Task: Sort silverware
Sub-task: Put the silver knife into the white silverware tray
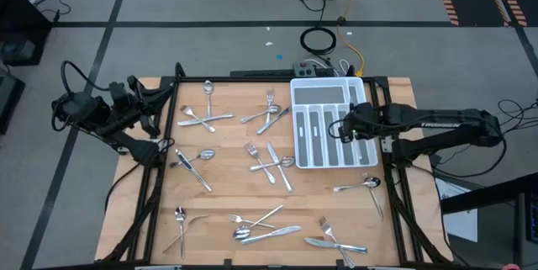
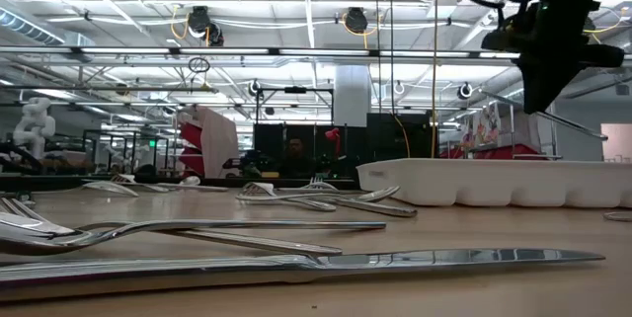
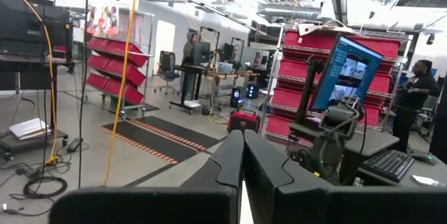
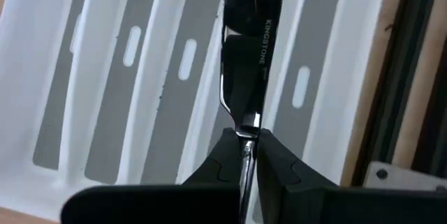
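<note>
High view: tray point(image 1: 329, 93) looks empty, silverware point(image 1: 269, 165) lies scattered across table point(image 1: 227, 186); right gripper point(image 4: 243, 148) pinches a knife point(image 4: 246, 49) over the tray, left gripper point(image 3: 242, 165) pressed together, parked at table's edge.

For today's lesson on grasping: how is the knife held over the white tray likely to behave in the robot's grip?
The knife looks like polished metal, so probably stiff, not floppy. Its shiny surface may be slippery. The right hand pinches it near the middle, above the tray, so it could pivot or swing.
</note>
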Controlling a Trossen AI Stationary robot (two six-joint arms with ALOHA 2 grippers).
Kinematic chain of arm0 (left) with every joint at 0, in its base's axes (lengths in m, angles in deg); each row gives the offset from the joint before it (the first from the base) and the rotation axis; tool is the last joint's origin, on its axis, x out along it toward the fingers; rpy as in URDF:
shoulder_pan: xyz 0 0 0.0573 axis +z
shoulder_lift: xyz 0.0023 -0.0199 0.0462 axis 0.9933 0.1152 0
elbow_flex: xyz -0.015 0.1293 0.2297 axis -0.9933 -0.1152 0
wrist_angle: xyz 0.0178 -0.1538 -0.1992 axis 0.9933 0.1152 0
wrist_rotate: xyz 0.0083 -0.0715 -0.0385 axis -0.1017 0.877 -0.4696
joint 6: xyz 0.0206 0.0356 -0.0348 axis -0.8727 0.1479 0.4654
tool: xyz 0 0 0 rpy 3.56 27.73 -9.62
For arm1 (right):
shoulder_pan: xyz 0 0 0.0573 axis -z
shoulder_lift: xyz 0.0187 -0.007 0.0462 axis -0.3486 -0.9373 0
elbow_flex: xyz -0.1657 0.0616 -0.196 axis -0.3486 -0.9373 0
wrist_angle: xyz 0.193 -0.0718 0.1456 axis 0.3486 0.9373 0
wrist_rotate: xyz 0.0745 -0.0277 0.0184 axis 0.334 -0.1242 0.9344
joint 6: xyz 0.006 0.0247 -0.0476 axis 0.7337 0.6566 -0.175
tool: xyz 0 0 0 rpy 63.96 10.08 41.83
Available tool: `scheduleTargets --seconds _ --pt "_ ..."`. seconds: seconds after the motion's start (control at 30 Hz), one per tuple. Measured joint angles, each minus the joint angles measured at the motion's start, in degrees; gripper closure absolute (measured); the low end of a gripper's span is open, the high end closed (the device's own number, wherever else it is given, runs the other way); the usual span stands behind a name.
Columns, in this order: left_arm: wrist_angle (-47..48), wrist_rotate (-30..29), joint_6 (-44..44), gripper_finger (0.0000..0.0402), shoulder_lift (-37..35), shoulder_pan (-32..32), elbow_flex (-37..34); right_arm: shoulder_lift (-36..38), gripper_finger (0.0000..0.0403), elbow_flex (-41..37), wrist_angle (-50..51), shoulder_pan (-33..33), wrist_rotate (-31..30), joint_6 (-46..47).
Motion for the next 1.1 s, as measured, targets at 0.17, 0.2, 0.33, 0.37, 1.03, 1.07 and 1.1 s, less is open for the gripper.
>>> scheduleTargets --seconds 0.17,0.2,0.33,0.37,1.03,1.07,1.1 --pt "0.02 0.00 0.03 0.0386 0.01 0.00 0.00 -3.53 0.0403 -0.16 -3.53 3.00 0.25 -5.13" --pt "0.02 -0.01 0.05 0.0386 0.00 0.00 0.00 -4.03 0.0403 -0.60 -4.36 3.51 0.46 -5.70" --pt "0.04 -0.02 0.35 0.0386 0.00 0.00 0.00 -4.75 0.0403 -4.31 -8.73 5.28 3.26 -7.03" --pt "0.04 -0.02 0.35 0.0386 0.00 0.00 0.00 -4.71 0.0403 -5.39 -10.29 5.51 3.75 -7.04" --pt "0.11 -0.22 0.35 0.0386 0.02 0.00 0.00 -4.40 0.0397 -20.87 -28.56 8.05 9.26 -3.50" --pt "0.11 -0.23 0.35 0.0386 0.02 0.00 0.00 -4.40 0.0392 -20.87 -28.50 8.05 8.91 -3.30" --pt "0.09 -0.25 0.35 0.0386 0.02 0.01 0.00 -4.40 0.0385 -20.87 -28.37 8.05 8.81 -2.92"
